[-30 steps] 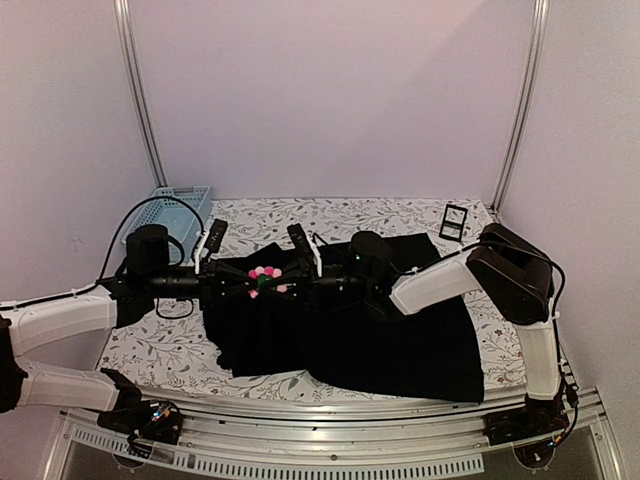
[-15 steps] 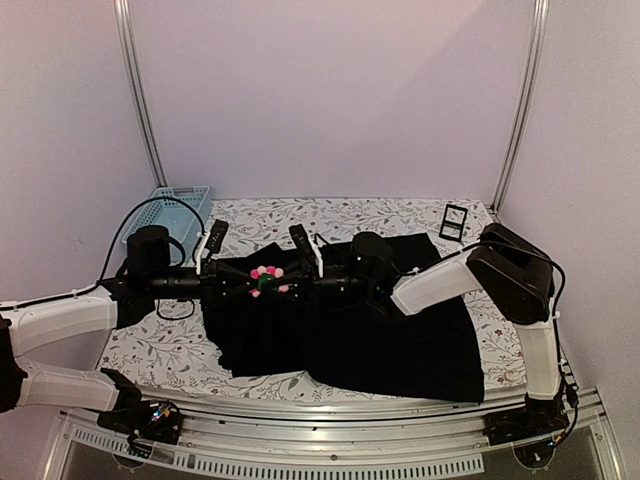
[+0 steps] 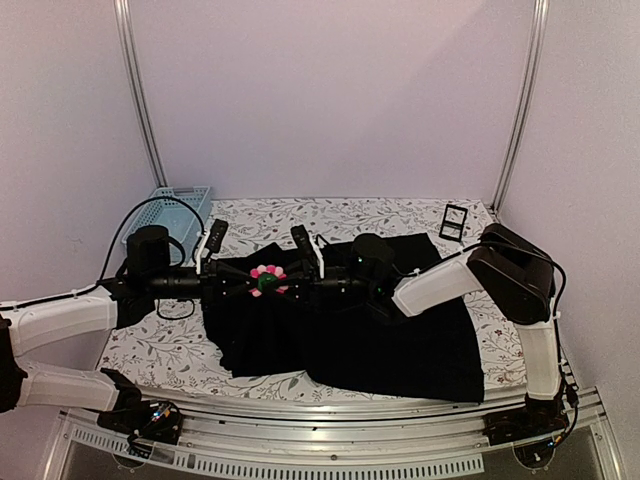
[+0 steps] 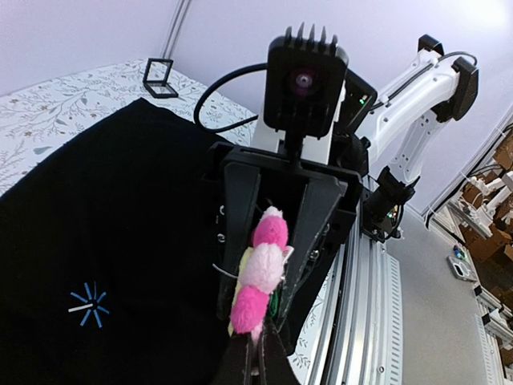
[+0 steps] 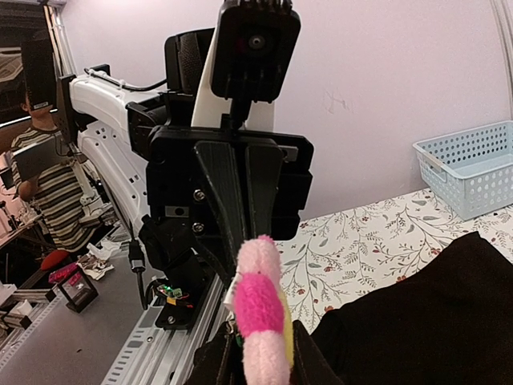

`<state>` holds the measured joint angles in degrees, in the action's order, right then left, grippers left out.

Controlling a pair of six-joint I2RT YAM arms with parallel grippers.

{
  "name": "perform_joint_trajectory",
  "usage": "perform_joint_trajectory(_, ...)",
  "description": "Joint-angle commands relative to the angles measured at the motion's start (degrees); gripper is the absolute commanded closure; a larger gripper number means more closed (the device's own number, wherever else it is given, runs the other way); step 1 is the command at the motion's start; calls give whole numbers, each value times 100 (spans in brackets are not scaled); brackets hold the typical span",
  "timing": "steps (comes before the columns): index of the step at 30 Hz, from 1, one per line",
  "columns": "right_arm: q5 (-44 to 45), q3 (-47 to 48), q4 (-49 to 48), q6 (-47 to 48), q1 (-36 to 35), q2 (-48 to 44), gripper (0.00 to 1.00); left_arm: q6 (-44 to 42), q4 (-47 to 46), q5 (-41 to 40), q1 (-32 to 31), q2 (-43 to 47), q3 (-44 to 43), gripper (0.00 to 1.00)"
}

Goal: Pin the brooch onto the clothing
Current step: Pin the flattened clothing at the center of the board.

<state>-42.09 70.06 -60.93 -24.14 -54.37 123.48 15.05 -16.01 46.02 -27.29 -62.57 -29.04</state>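
Note:
The brooch point(image 3: 266, 279), pink petals round a yellow-green centre, hangs in the air over the left part of the clothing point(image 3: 380, 340), a black shirt spread on the table. My two grippers meet nose to nose at it. The left gripper point(image 4: 258, 346) is shut on the brooch's point(image 4: 262, 269) lower edge. The right gripper point(image 5: 258, 357) has its fingers standing either side of the brooch point(image 5: 260, 313), slightly parted from it. The shirt's blue star emblem point(image 4: 88, 304) lies below and to the left of the brooch in the left wrist view.
A light-blue basket point(image 3: 180, 205) stands at the back left of the flowered tablecloth. A small black stand point(image 3: 453, 221) sits at the back right. Both forearms stretch high above the table, and a black cable point(image 3: 150, 215) loops by the left arm.
The right gripper's jaws have widened around the brooch while the left gripper has closed fully on it. The brooch has shifted slightly and shows more of its face from above.

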Motion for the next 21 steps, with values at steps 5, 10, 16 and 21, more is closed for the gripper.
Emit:
perform_joint_trajectory(5,260,32,-62,-46,33,-111,77,15,-258,145,-57,62,47,100)
perform_joint_trajectory(10,272,112,19,-38,37,-70,73,16,-289,183,-66,54,47,100)
perform_joint_trajectory(16,378,121,122,-29,41,-71,73,43,-313,179,-66,59,47,100)
perform_joint_trajectory(21,458,273,350,-29,50,-45,79,27,-333,183,-104,51,48,100)
